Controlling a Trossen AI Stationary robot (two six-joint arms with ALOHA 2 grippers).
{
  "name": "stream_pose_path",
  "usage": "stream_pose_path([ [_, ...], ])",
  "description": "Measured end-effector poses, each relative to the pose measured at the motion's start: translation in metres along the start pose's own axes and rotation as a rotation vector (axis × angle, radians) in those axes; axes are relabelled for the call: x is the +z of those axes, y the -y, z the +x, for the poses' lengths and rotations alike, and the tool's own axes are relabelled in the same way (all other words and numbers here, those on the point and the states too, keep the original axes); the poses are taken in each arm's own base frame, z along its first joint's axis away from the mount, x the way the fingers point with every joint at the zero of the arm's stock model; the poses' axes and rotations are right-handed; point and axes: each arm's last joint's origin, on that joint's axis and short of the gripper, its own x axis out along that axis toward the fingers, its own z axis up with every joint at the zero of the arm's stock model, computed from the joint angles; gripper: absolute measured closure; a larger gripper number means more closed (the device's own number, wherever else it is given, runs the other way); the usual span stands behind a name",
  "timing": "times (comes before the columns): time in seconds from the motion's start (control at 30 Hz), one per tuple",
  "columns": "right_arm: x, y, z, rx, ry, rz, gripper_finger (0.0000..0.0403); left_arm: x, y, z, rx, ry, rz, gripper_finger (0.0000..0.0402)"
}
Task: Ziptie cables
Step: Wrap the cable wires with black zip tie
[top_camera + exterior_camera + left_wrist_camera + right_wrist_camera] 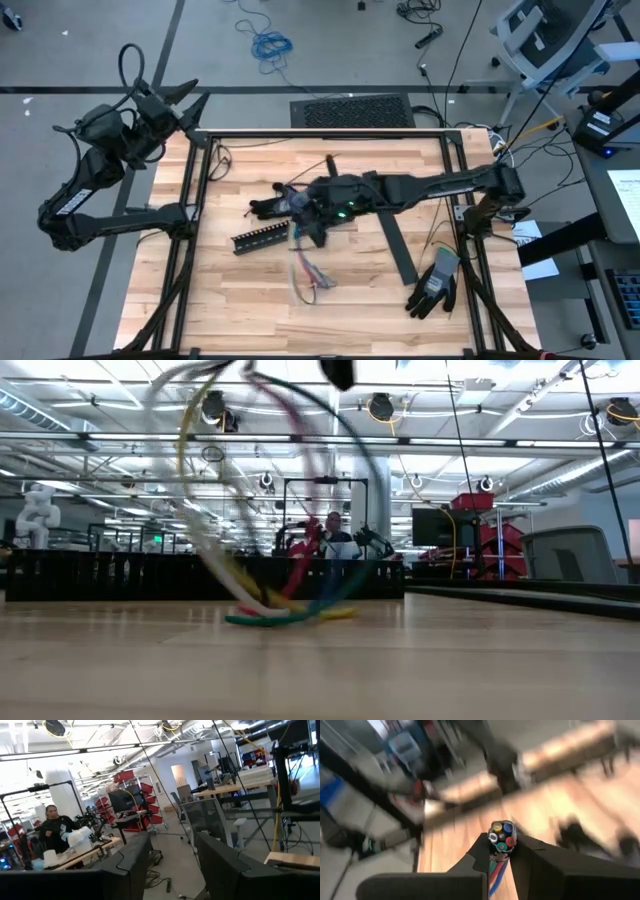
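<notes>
Cables (501, 840) sit pinched between right gripper's (501, 851) fingertips.

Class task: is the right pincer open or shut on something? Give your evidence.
Shut on the cables. In its wrist view the right pincer clamps a tight bundle of coloured wire ends between both fingers, above the table.

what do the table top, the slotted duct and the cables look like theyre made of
Table top: pale wood, likely butcher-block; plank seams show.
Slotted duct: black, probably matte plastic.
Cables: coloured insulation, likely plastic, pinched in the right gripper.
</notes>
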Motion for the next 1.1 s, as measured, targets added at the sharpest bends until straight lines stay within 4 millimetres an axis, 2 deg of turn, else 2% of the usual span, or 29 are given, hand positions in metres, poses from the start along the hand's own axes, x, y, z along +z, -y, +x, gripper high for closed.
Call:
stream_pose_path([
  [0.07, 0.008, -0.002, 0.016, 0.084, 0.147, 0.0, 0.0382, 0.0, 0.0, 0.0, 0.002, 0.005, -0.002, 0.0239],
  [0.13, 0.02, -0.005, 0.028, 0.254, 0.329, 0.034, 0.0382, 0.0, 0.0, 0.0, 0.003, 0.004, -0.002, 0.0239],
  [0.23, 0.033, -0.008, 0.031, 0.506, 0.519, 0.14, 0.0382, -0.001, 0.0, 0.002, 0.024, -0.011, -0.001, 0.0239],
  [0.33, 0.039, -0.015, 0.02, 0.594, 0.547, 0.168, 0.0382, -0.001, 0.0, 0.002, 0.036, -0.017, -0.001, 0.0239],
  [0.43, 0.031, -0.032, 0.01, 0.539, 0.408, 0.119, 0.0382, -0.002, 0.001, 0.005, 0.035, -0.023, 0.002, 0.0239],
  [0.53, 0.004, -0.033, 0.011, 0.288, 0.161, 0.094, 0.0382, -0.003, 0.002, 0.007, 0.033, -0.031, 0.015, 0.0239],
  [0.7, -0.058, -0.003, 0.009, -0.304, -0.294, 0.095, 0.0382, -0.005, 0.003, 0.011, 0.031, -0.05, 0.111, 0.024],
  [0.8, -0.096, 0.015, 0.006, -0.528, -0.512, 0.057, 0.0382, -0.006, 0.004, 0.013, 0.026, -0.06, 0.118, 0.024],
  [1.0, -0.151, 0.046, 0.004, -0.573, -0.75, 0.204, 0.0382, -0.007, 0.005, 0.016, 0.023, -0.067, 0.118, 0.024],
  [1.1, -0.167, 0.053, 0.0, -0.611, -0.807, 0.235, 0.035, -0.008, 0.007, 0.019, 0.019, -0.077, 0.088, 0.024],
])
